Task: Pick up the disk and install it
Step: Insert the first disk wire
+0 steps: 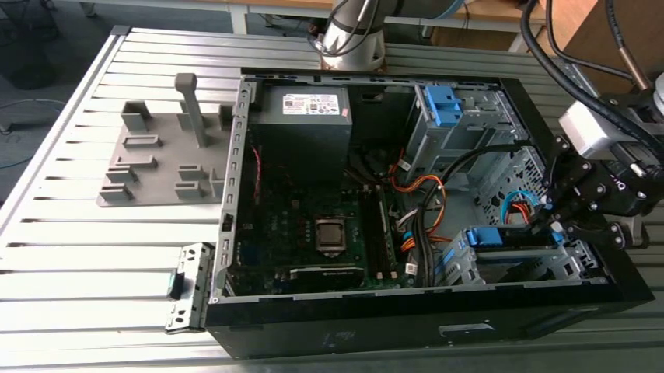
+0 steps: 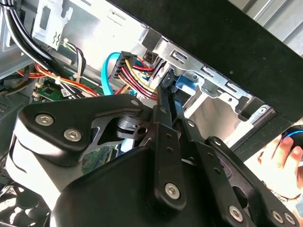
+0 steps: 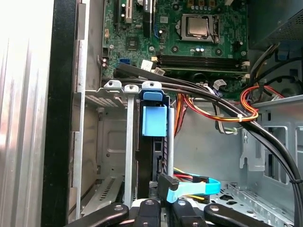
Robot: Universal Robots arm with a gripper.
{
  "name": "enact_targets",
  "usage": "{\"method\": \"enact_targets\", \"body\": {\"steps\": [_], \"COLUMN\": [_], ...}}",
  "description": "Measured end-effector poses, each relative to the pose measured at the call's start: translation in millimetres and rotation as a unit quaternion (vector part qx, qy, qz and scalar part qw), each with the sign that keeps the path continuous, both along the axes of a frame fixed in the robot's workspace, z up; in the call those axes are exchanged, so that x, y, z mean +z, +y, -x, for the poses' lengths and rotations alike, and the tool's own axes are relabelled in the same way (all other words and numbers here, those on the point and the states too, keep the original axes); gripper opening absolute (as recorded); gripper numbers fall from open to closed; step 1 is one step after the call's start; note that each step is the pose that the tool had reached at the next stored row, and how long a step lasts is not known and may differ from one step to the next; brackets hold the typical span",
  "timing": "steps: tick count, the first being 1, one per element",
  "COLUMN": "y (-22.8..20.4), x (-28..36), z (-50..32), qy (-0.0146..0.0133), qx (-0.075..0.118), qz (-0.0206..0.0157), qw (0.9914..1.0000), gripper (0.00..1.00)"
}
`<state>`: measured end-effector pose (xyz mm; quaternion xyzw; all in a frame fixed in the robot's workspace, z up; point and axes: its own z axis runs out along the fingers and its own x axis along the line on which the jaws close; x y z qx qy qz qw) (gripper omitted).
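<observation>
The slatted metal table (image 1: 93, 256) carries an open computer case (image 1: 415, 318) with its motherboard (image 1: 311, 210) exposed. At the case corner on the exterior view's right stands the drive cage (image 1: 565, 260). The disk (image 3: 152, 156) sits on edge in a slot of this cage, between two metal rails, with its blue carrier frame (image 3: 154, 120) at the end nearer the motherboard. The gripper (image 2: 166, 82) hangs just off the disk's opposite end, its jaws drawn narrow and seemingly clamping nothing. The disk's long axis appears to run straight away from the gripper, along the slot, so any travel would follow that line. Bundled cables (image 3: 222, 109) cross near the cage. The fingertips' contact with the disk is hidden, and so is the seating depth. A person's hand (image 2: 286, 151) is cut off at the frame edge.
</observation>
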<state>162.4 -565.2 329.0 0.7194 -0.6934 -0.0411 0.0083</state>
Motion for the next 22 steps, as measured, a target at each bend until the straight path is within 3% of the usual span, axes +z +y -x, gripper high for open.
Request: {"method": "enact_targets", "body": {"steps": [13, 15, 17, 18, 22], "y": [-0.1, 0.0, -0.1, -0.1, -0.1], "x": [-3.6, -5.1, -4.3, -3.8, -3.4], "z": [1.9, 2.0, 2.0, 2.0, 1.9], "qy": [0.0, 0.0002, 0.0, 0.0, 0.0], "qx": [0.0, 0.0, 0.0, 0.0, 0.0], "qz": [-0.0003, -0.0017, -0.0008, -0.0003, -0.0003], "qw": [1.0, 1.0, 1.0, 1.0, 1.0], "gripper": [0.17, 0.18, 0.23, 0.3, 0.3]}}
